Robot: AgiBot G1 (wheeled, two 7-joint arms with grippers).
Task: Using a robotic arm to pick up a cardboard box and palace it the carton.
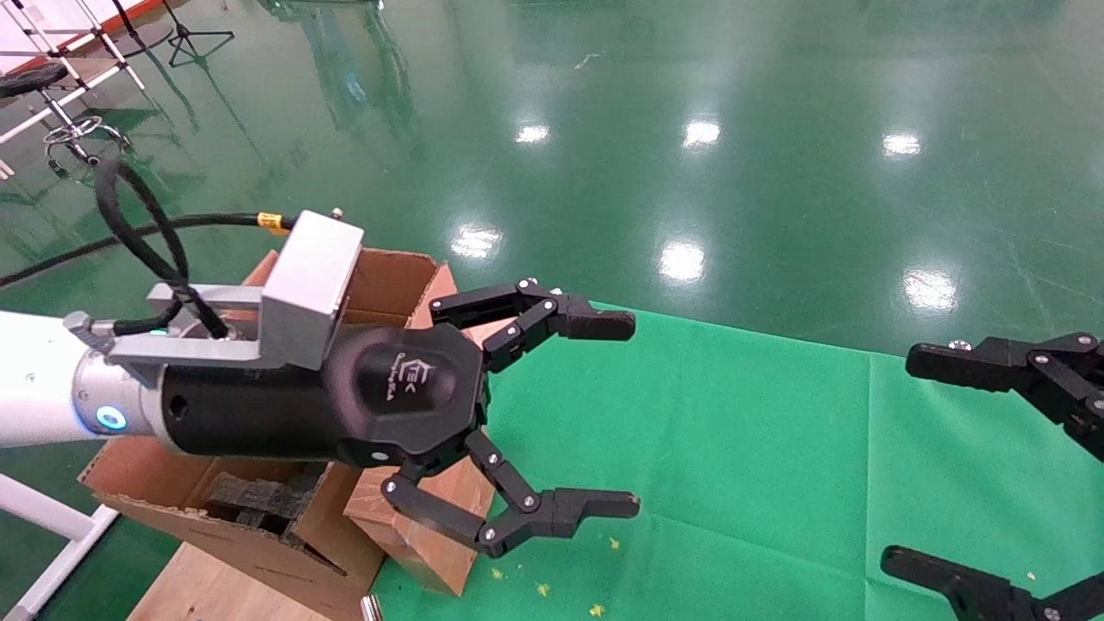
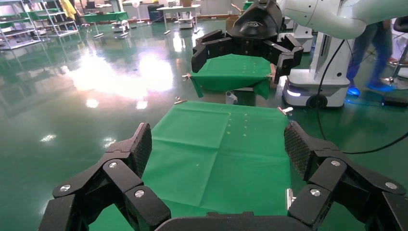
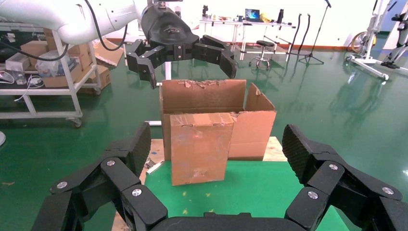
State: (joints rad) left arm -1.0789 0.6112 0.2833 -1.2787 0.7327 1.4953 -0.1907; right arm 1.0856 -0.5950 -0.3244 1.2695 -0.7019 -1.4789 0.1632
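Task is judged at its start; nothing is grasped yet. The cardboard box (image 3: 201, 147) is seen standing upright at the edge of the green surface (image 1: 776, 448), right against the outer wall of the carton (image 3: 204, 98), not inside it. The carton is seen open, flaps raised, black foam (image 1: 254, 500) visible inside. The left pincer (image 1: 634, 414) of the robotic arm (image 1: 285, 388) is held wide and empty, raised above the box and carton, fingers aimed out over the surface. The right pincer (image 1: 897, 461) is seen at the right edge of the head view, also spread wide and empty, well apart from the box. Left to do: box to be approached, gripped, lifted over the carton wall and released inside.
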